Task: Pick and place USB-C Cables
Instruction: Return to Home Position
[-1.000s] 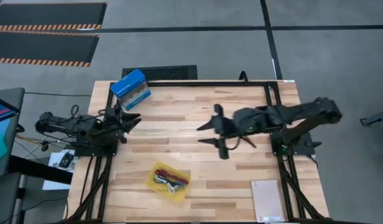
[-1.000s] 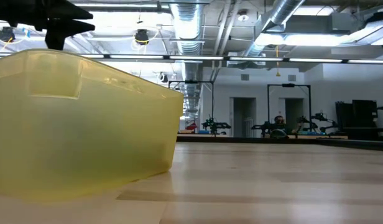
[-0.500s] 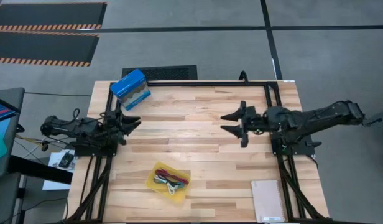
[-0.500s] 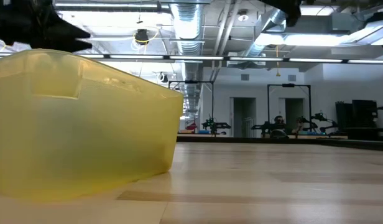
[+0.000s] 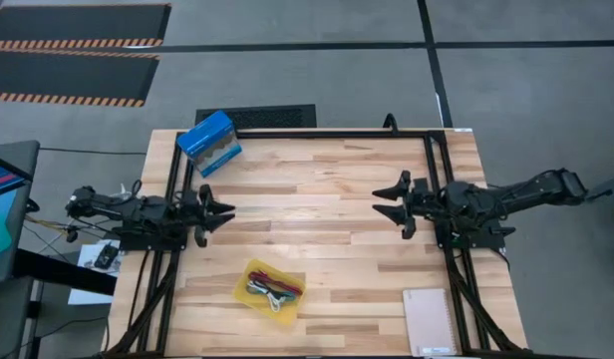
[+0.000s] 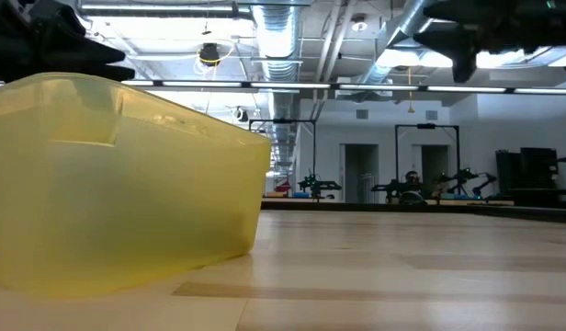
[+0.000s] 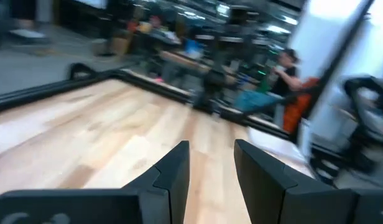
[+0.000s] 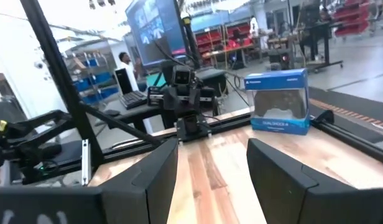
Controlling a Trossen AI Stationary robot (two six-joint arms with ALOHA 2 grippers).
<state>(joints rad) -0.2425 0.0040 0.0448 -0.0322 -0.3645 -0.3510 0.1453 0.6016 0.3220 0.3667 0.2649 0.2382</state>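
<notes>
Yellow tray (image 5: 243, 285) is sitting low on the wooden table (image 5: 317, 170), toward the edge where the notepad (image 5: 430, 321) is lying, and the USB-C cables (image 5: 272, 289) are resting inside it. Red, teal-green and white strands are showing from above; a dark one is too small to pick out for sure, so I am not counting to 4.

Both arms are hanging well apart from that tray. The left gripper (image 5: 219, 213) is hovering just inside the left side of the table, fingers apart with a narrow gap between them in its own wrist view, holding nothing. The right gripper (image 5: 392, 203) is hovering over on the right side, fingers spread wider, also empty, and it is looking straight across toward the blue box (image 5: 208, 143) at the far left corner.

Now the relation that matters: the tray is lying between the 2 arms but clearly nearer the left one, off to that gripper's side toward the notepad edge. The bundles are running along the tray's length, slanted across the table boards.

From the low camera the tray's translucent wall is filling the near left, with nothing clamped on it.

My read: the placing looks done, and the arms are only needing to settle at their rest poses, with nothing in their way.
</notes>
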